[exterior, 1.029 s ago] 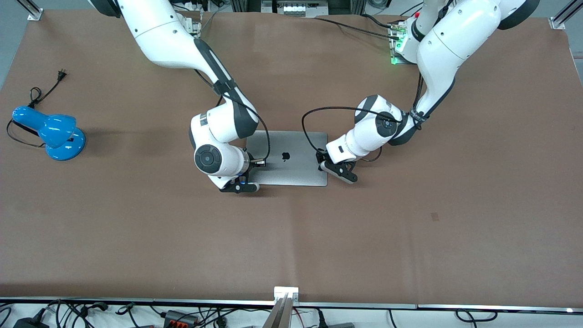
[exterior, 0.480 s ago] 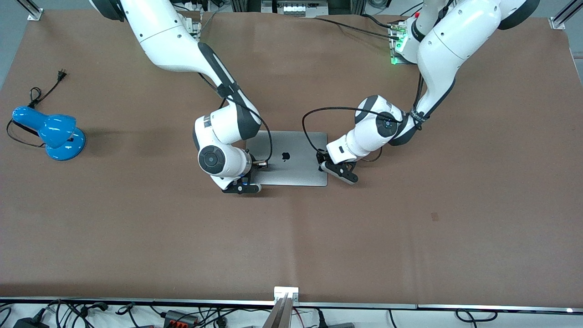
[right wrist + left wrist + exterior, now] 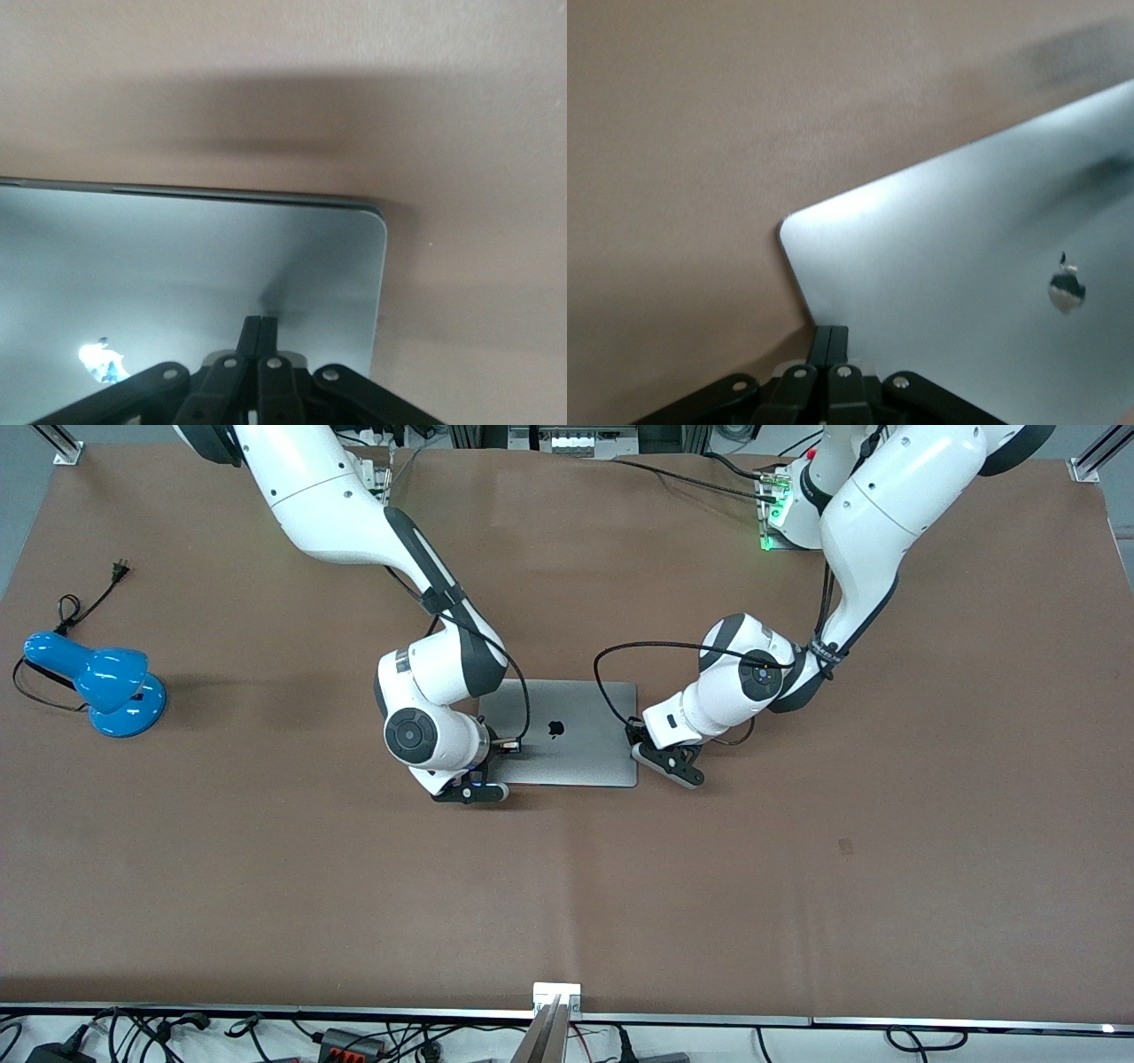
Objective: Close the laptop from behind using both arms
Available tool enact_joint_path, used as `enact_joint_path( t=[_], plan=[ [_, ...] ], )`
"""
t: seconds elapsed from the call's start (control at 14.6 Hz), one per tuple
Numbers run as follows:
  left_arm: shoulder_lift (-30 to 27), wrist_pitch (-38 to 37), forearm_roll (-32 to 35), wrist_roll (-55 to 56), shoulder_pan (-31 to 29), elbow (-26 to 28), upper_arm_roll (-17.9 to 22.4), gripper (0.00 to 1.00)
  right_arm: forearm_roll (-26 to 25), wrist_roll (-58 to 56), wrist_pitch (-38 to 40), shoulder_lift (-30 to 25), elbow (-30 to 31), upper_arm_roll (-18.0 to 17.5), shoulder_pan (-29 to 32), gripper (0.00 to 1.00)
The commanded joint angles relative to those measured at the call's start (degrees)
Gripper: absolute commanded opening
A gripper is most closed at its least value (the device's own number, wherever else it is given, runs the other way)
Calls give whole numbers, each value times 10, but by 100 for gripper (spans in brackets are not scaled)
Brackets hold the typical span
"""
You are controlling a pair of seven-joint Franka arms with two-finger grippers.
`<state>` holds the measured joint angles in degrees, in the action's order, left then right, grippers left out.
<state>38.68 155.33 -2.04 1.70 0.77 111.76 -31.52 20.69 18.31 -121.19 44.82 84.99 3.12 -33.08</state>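
The laptop (image 3: 567, 735) lies shut and flat on the brown table, silver lid up with the black apple logo (image 3: 555, 730) showing. My right gripper (image 3: 494, 758) is shut and empty over the lid's edge toward the right arm's end; in the right wrist view its fingertips (image 3: 263, 329) point at the lid (image 3: 177, 266) near a corner. My left gripper (image 3: 634, 739) is shut and empty at the lid's edge toward the left arm's end; in the left wrist view its fingertips (image 3: 830, 336) sit at the edge of the lid (image 3: 948, 266). I cannot tell whether either gripper touches the lid.
A blue desk lamp (image 3: 102, 679) with a black cord lies toward the right arm's end of the table. Cables and power strips run along the table's front edge (image 3: 567, 1014). A box with a green light (image 3: 769, 536) stands by the left arm's base.
My left gripper has slid a little outward, off the lid toward the left arm's end. My right gripper has shifted slightly. The laptop stays shut and has not moved.
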Motion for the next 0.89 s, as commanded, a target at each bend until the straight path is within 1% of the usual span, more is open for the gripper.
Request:
enact_joint_path(
  t=[0.0,0.14,0.27,0.34,0.41,0.55,0.69,0.75,0.82],
  plan=[
    [-75,-104,13,-9,-2,4,4,0,-28,-3,29,-32,-1,4,10,0],
    [-115,-177,13,-36,-18,2,3,0,-43,-12,55,-53,-2,16,17,0],
    [-163,-258,13,-70,-37,0,1,0,-50,-54,94,-75,1,31,28,0],
    [-186,-292,13,-80,-45,-1,1,1,-50,-85,117,-85,1,44,37,0],
    [-203,-323,13,-93,-60,-13,2,6,-50,-113,134,-98,1,56,47,0],
    [-208,-401,13,-155,-96,-62,1,30,-50,-151,169,-126,-1,78,64,0],
    [-203,-492,14,-203,-130,-129,6,56,-54,-165,191,-154,-1,103,65,0],
    [-203,-525,14,-213,-149,-147,6,73,-54,-164,201,-165,-2,116,65,3],
    [-204,-543,16,-213,-157,-158,6,100,-57,-164,210,-171,-2,123,65,11]
  ],
)
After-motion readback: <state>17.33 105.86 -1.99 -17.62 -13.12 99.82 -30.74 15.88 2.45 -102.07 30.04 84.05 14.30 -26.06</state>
